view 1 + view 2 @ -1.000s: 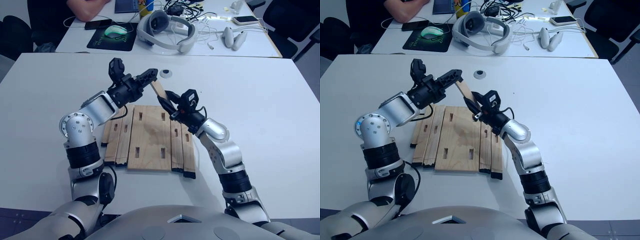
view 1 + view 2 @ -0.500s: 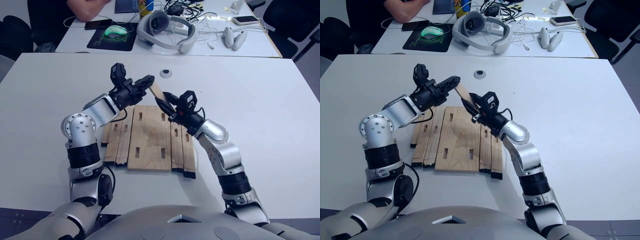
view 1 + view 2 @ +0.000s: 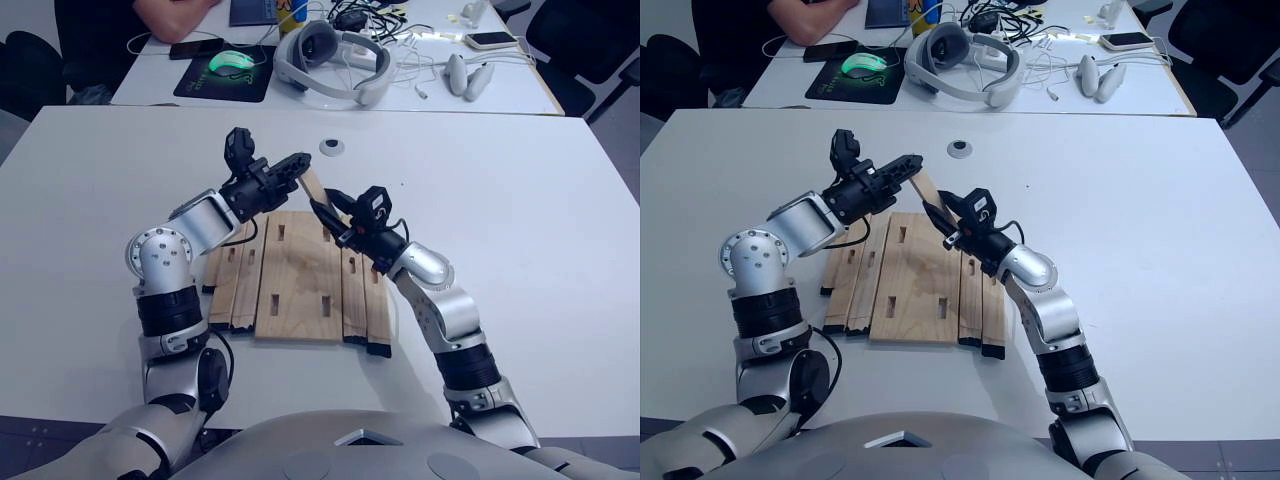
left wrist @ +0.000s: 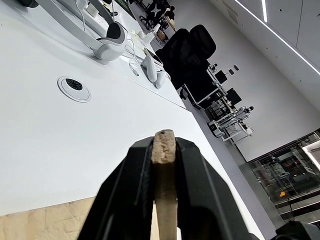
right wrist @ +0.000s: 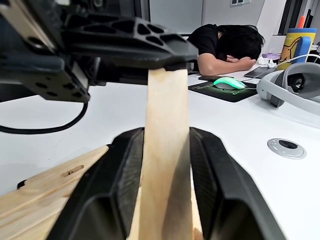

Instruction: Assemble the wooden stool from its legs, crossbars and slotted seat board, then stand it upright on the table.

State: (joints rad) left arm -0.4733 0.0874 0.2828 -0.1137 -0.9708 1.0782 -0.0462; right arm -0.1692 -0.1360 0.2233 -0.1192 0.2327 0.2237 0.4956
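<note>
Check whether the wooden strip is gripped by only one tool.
No: the left tool clamps the upper end of the wooden strip and the right tool clamps its lower part, so both hold it above the table.

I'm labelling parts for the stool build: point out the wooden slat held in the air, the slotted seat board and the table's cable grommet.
wooden slat [image 3: 314, 186], left eye view, its exposed middle.
slotted seat board [image 3: 300, 270], left eye view, bare middle between the slots.
cable grommet [image 3: 331, 147], left eye view, its centre.
</note>
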